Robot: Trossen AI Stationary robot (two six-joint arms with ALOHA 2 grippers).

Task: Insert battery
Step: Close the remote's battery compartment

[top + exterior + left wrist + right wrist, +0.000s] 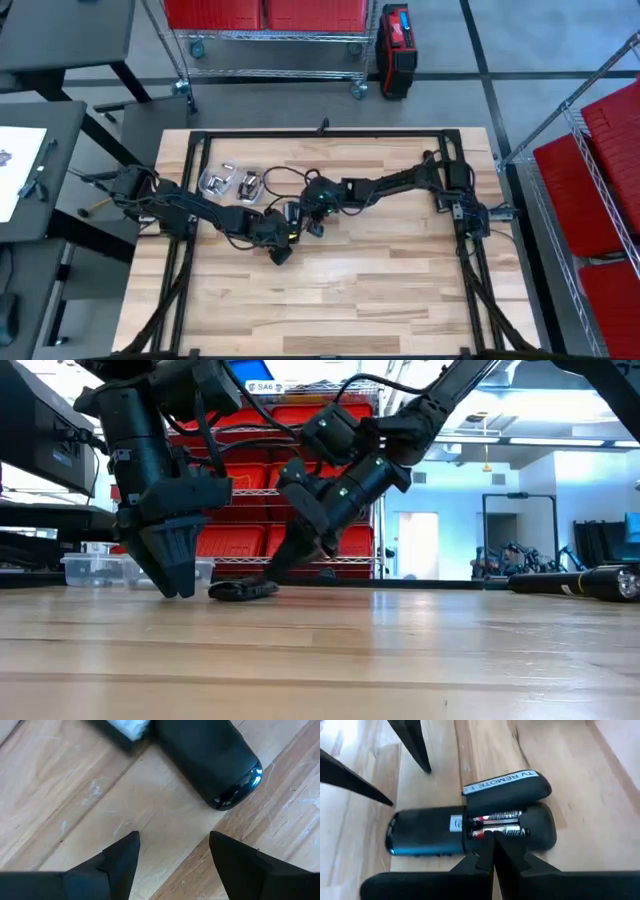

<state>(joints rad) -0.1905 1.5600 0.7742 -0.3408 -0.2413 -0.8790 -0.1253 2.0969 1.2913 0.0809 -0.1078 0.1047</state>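
The right tool (pixel 494 851), fingers pressed together, touches the batteries (pixel 496 825) seated in the remote (pixel 470 833) lying beneath it. The left tool (pixel 172 855), spread, hovers beside the remote's end; the cover (pixel 506 786) lies alongside.

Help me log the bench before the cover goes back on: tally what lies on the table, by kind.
Remote: 1
Batteries in its open compartment: 2
Loose battery cover: 1
Clear containers: 2
Flashlight: 1
Total: 7
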